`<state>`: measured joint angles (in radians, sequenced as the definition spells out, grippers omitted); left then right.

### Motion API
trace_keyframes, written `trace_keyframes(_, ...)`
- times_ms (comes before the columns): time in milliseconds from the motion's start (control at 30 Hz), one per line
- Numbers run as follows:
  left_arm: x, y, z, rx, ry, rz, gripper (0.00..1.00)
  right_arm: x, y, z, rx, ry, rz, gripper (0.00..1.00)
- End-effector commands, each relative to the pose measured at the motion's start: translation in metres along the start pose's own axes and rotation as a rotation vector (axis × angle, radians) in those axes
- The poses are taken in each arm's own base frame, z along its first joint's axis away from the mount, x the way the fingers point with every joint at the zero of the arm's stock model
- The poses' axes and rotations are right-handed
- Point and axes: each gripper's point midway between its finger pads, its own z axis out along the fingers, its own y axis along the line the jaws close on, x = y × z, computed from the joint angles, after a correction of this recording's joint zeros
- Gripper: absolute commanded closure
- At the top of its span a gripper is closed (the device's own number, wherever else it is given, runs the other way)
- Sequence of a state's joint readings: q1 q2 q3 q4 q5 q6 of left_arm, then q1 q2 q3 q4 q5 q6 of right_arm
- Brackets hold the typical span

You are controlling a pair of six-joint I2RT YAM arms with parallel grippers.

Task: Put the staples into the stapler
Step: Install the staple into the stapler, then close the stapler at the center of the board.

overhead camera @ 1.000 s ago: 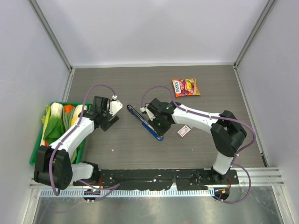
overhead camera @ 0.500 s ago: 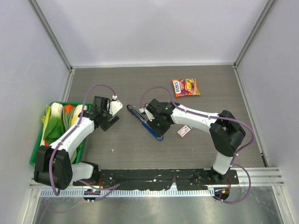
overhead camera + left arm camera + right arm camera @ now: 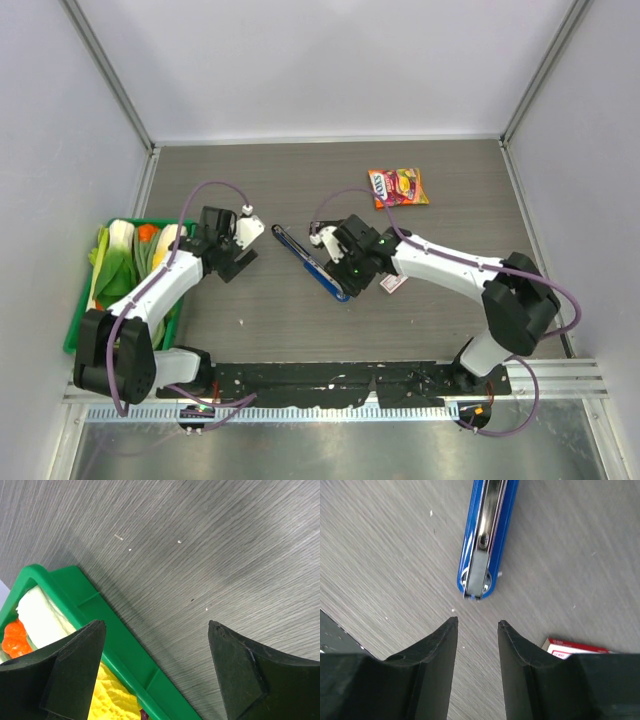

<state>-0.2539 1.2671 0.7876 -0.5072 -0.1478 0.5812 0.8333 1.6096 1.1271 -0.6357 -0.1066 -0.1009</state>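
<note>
The stapler is lying flat near the middle of the counter, running diagonally from far left to near right. In the right wrist view its near end is showing a blue body with a grey metal channel along the middle; whether any staples are sitting in that channel cannot be told. The right end effector is hovering just short of that blue end, its 2 fingers standing a narrow gap apart and gripping nothing; from above it is sitting just beside the stapler's near-right end. The white-and-red staple box is lying on the counter just to the right of this end effector, and its corner is peeking out past the right finger. The left end effector is hanging well to the left with its fingers spread wide and empty, above bare counter beside the green tray of vegetables. An orange snack bag is lying farther back on the right.
</note>
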Motion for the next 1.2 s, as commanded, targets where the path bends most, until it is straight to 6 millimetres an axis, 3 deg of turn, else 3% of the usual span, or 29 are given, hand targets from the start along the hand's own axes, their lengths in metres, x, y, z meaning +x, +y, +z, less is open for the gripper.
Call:
trace_keyframes(0, -0.018, -0.006, 0.002, 0.046, -0.087, -0.023, 0.12, -0.002, 0.000, 0.005, -0.005, -0.118, -0.053, 0.56)
trace_keyframes(33, -0.021, -0.005, 0.000, 0.051, -0.097, -0.032, 0.12, 0.004, -0.002, 0.008, 0.008, -0.122, -0.058, 0.56)
trace_keyframes(367, -0.015, -0.007, 0.002, 0.064, -0.098, -0.059, 0.12, -0.017, -0.001, 0.022, -0.001, -0.221, -0.060, 0.50)
trace_keyframes(600, -0.014, -0.007, 0.004, 0.060, -0.094, -0.060, 0.12, -0.015, -0.005, 0.043, 0.011, -0.190, -0.048, 0.49)
trace_keyframes(700, -0.013, -0.007, 0.004, 0.060, -0.092, -0.062, 0.12, -0.014, -0.008, 0.049, 0.017, -0.173, -0.051, 0.59)
trace_keyframes(733, -0.013, -0.007, 0.004, 0.062, -0.093, -0.060, 0.12, -0.012, -0.008, 0.050, 0.016, -0.169, -0.055, 0.73)
trace_keyframes(833, -0.014, -0.006, 0.004, 0.070, -0.105, -0.060, 0.11, -0.011, -0.009, 0.046, 0.022, -0.168, -0.100, 0.87)
trace_keyframes(1000, -0.030, -0.017, 0.006, 0.146, -0.249, 0.034, 0.07, -0.006, -0.022, 0.034, 0.050, -0.185, -0.252, 0.92)
trace_keyframes(1100, -0.045, -0.040, -0.002, 0.276, -0.365, 0.191, 0.07, -0.004, -0.027, 0.028, 0.027, -0.203, -0.253, 0.93)
trace_keyframes(1133, -0.055, -0.060, -0.011, 0.380, -0.456, 0.245, 0.07, -0.004, -0.029, 0.027, 0.027, -0.208, -0.252, 0.93)
trace_keyframes(1167, -0.051, -0.073, -0.017, 0.442, -0.476, 0.297, 0.06, -0.004, -0.032, 0.026, 0.014, -0.213, -0.247, 0.94)
